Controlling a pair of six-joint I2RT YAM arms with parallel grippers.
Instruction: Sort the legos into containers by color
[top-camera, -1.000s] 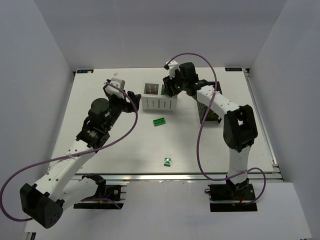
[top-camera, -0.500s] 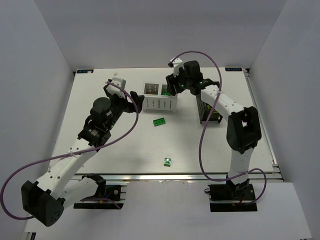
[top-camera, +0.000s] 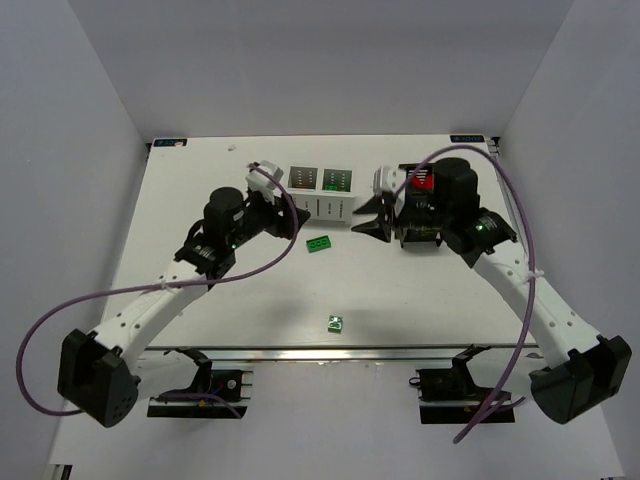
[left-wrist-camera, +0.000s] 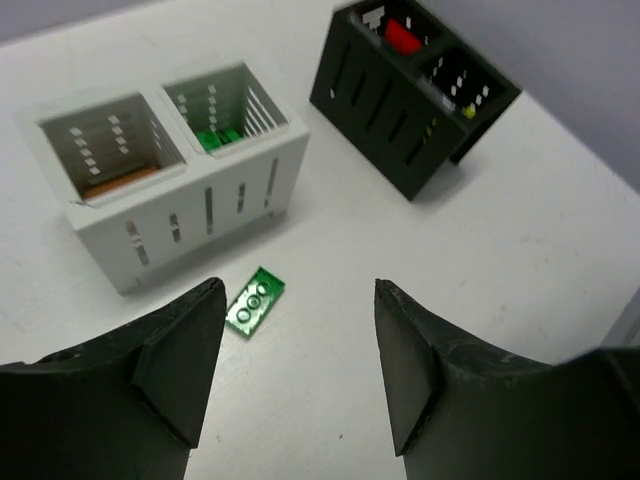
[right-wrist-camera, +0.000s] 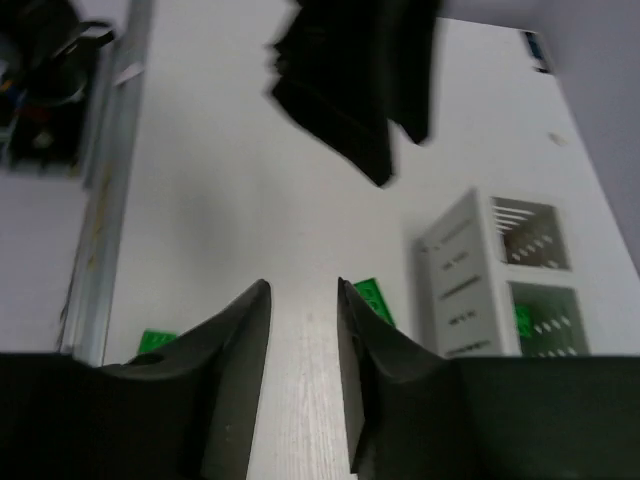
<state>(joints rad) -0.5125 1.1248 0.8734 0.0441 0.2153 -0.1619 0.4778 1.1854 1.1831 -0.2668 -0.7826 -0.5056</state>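
A dark green lego (top-camera: 320, 245) lies flat in front of the white container (top-camera: 320, 208). A second green lego (top-camera: 336, 323) sits nearer the table's front edge. My left gripper (top-camera: 291, 227) hangs open just left of the first lego (left-wrist-camera: 255, 300), nothing between its fingers (left-wrist-camera: 180, 350). My right gripper (top-camera: 366, 220) points left beside the black container (left-wrist-camera: 385, 110), its jaws narrowly open and empty. Green legos (left-wrist-camera: 215, 140) lie in the white container's right compartment. A red lego (left-wrist-camera: 400, 35) and a yellow-green one (left-wrist-camera: 468, 112) lie in the black container.
The white container's left compartment (left-wrist-camera: 110, 150) shows a brownish floor. In the right wrist view the table's metal front rail (right-wrist-camera: 110, 180) runs along the left, and my left arm's gripper (right-wrist-camera: 360, 80) appears blurred at the top.
My right arm has swung away from above the white container, up and right toward the black one. My left gripper has moved right, from the white container's left side to its front.
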